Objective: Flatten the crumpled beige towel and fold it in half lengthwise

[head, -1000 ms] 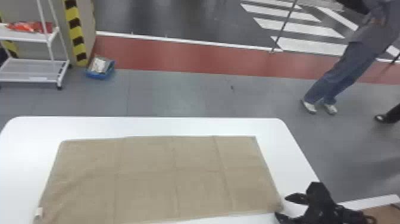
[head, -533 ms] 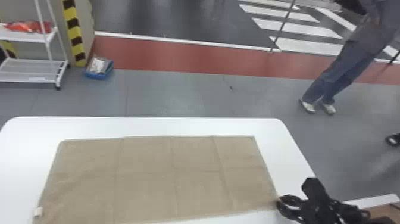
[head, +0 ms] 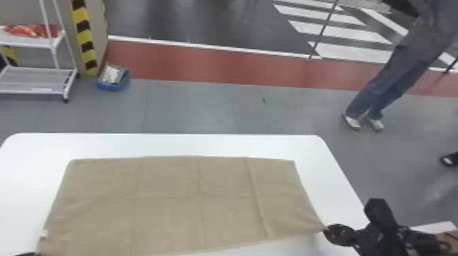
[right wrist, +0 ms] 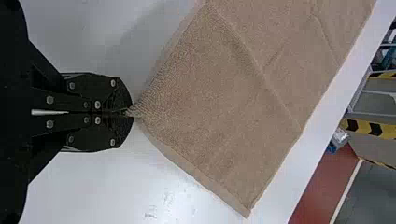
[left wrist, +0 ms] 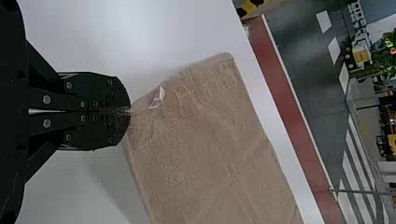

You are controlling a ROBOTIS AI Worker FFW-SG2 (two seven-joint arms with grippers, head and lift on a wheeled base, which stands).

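Towel [head: 167, 204] now lifted at one near corner, right fingers [head: 339, 235] clenched there, left fingers [head: 28, 254] pinching the other

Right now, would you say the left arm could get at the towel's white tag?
Probably not straight away: the left gripper is shut on a corner of the towel and would have to let go first. Otherwise the way looks free, with the white tag uncovered close by.

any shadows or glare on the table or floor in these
Head view: a pale sheen on the gray floor, the white table bright; left wrist view: a soft shadow on the table beside the beige towel; right wrist view: another soft shadow on the table, along the towel's edge leading to the right pincer
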